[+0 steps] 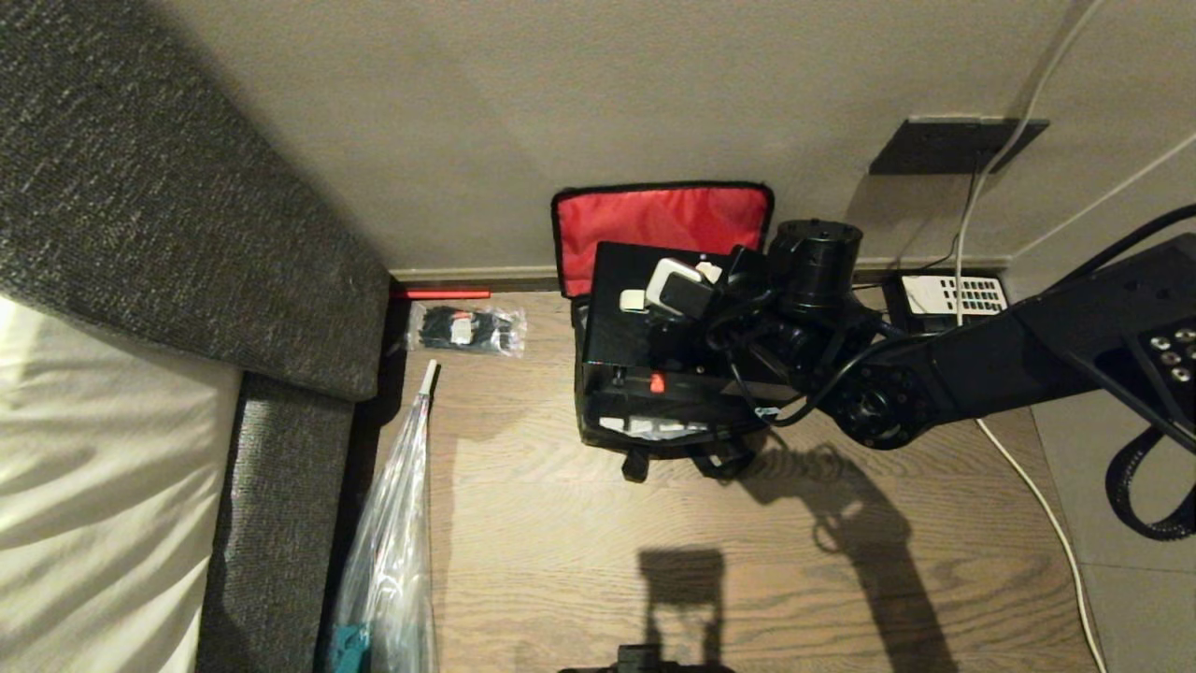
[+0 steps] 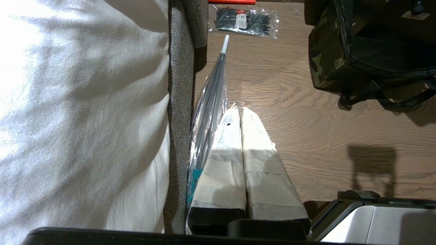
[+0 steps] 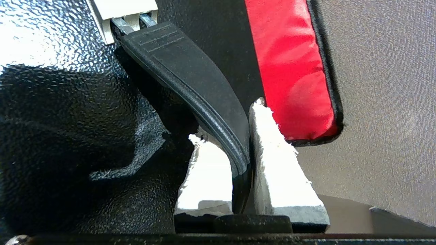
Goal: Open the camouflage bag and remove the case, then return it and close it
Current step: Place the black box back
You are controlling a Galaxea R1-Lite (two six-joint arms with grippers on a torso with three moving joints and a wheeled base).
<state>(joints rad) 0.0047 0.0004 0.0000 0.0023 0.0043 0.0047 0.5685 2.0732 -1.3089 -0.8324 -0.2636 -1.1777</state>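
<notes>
One bag (image 1: 654,439) on the wood floor (image 1: 579,561) by the wall, red lid (image 1: 659,224) up and open. One black case (image 1: 645,327) half in the bag, sticking out the top. One red button (image 1: 657,381) on the case. Right tool (image 3: 242,149) over the case, pinching its one black handle (image 3: 190,75) between two white fingers (image 3: 276,163). Left tool (image 2: 241,112) low by the sofa (image 2: 178,102), well away from the bag, its two fingers pressed together on nothing. One phone (image 1: 948,297) by the wall. One pack of black ties (image 1: 467,329) near the sofa.
</notes>
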